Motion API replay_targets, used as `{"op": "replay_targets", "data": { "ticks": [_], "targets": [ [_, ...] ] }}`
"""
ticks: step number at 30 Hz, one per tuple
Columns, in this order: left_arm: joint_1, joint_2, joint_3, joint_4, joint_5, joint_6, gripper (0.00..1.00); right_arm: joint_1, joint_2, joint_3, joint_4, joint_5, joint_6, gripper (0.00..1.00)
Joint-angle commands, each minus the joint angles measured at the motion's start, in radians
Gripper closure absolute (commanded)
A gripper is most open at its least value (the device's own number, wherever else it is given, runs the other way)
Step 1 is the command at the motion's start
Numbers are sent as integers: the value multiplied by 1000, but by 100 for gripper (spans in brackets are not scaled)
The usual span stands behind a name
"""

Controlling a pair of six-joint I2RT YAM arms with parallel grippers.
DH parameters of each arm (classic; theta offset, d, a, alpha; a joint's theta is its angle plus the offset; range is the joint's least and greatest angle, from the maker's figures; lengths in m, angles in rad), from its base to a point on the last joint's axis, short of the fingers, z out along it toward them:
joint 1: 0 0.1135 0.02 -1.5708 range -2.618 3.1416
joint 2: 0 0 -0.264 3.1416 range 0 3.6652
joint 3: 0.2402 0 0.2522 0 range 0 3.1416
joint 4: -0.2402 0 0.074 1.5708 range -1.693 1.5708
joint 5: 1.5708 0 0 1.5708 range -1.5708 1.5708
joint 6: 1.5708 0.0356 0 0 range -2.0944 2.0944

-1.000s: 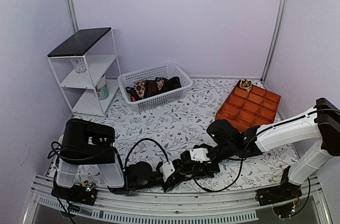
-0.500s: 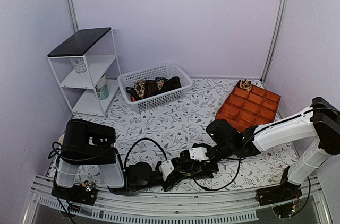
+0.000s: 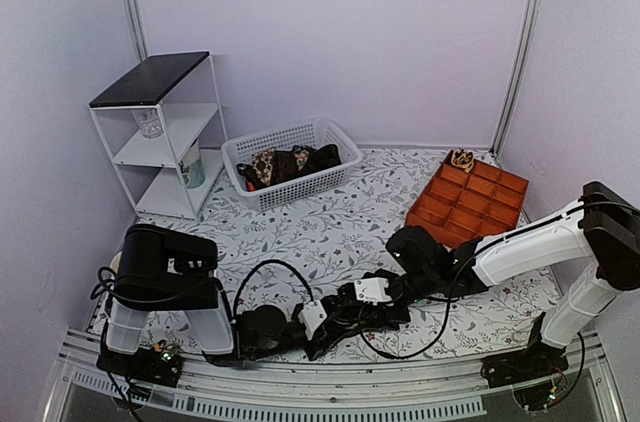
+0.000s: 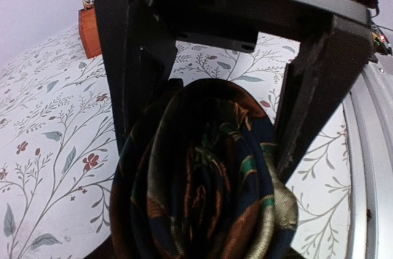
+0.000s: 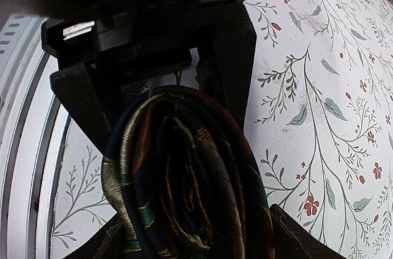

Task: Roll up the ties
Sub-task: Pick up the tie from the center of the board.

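Floral-print worktop (image 3: 330, 232), pale lilac walls (image 3: 350, 32); near the front edge, left end effector (image 4: 206, 148) and right end effector (image 5: 172, 124) clamp one rolled tie (image 4: 202, 204).

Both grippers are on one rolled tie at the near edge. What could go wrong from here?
The rolled tie looks loose, its layers uneven; if the left gripper or right gripper lets go, it may unwind. It also sits beside the metal rail, so it could slip off the front.
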Motion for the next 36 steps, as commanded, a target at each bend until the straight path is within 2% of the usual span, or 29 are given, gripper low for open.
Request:
{"op": "replay_targets", "data": {
  "ticks": [1,7,11,17,23,28,30,32,34,35,36],
  "targets": [
    [-12,14,-44,-114,-49,-50,44,-6,56,28,19,58,25,35],
    [-17,-29,-95,-114,-82,-95,43,-6,75,96,-62,91,67,35],
    [-18,-37,-107,-134,-83,-108,51,-4,106,141,-105,84,103,32],
    [-17,-17,-96,-132,-91,-95,57,7,136,153,-83,47,98,27],
    [-18,-6,-89,-120,-96,-81,56,14,182,186,-77,49,90,30],
    [-18,-15,-97,-116,-108,-88,46,14,187,179,-71,66,90,42],
    [-18,-29,-104,-121,-111,-90,40,12,174,171,-69,81,94,44],
    [-17,-54,-115,-133,-118,-104,29,-1,154,164,-69,87,110,45],
    [-17,-84,-132,-141,-121,-120,22,-22,135,154,-77,83,142,45],
    [-18,-100,-145,-143,-127,-130,9,-30,125,147,-83,89,148,45],
    [-17,-121,-157,-148,-136,-140,2,-39,114,141,-97,104,153,45]
  ]
}}
